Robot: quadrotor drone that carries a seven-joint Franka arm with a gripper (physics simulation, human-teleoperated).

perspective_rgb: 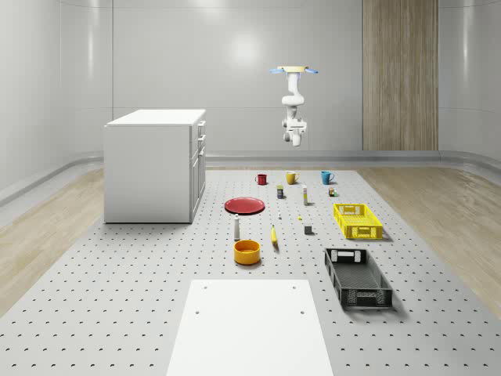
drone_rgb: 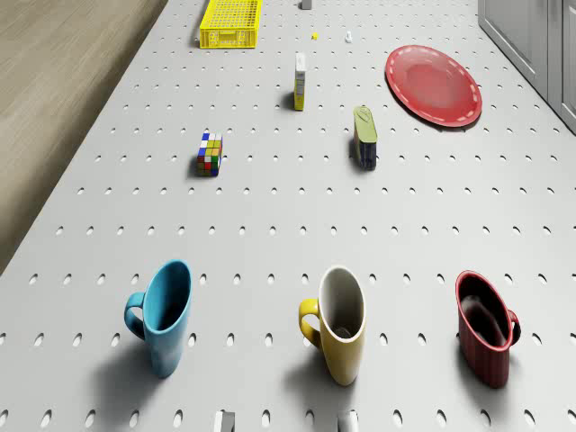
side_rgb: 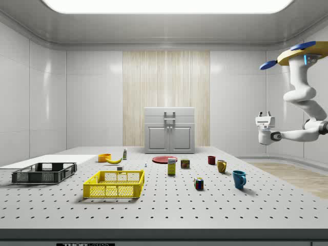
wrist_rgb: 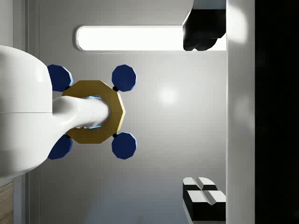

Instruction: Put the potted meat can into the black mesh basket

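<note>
The drone (perspective_rgb: 294,70) hovers high above the far edge of the table, at the side view's right. The arm (side_rgb: 302,97) hangs below the drone body, bends at the elbow, and extends level toward the side view's left. The gripper (side_rgb: 265,119) sits atop the wrist, pointing up. In the wrist view, the two fingers (wrist_rgb: 204,28) stand wide apart, nothing between them.

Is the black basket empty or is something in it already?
Empty. In the whole-scene view the black basket shows only its bare mesh floor, and the side view shows nothing above its rim.
</note>
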